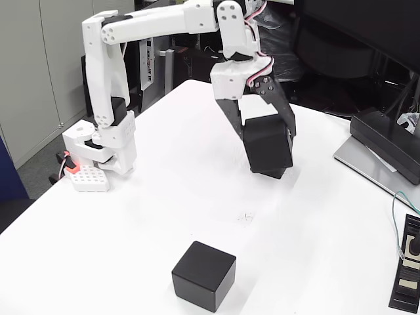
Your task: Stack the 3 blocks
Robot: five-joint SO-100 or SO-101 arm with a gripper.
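Claw (268,141) clamped on tilted black cube (268,146), 1 cube (204,275) well apart in front, flat black device (408,269) at table's (164,197) right edge

No words or numbers can be read here. At the far right edge, near the front, a flat black device (407,266) has a white label (411,248) with big dark marks, but they are cut off and too blurry to make out. The black blocks (204,274) are plain, with no writing.
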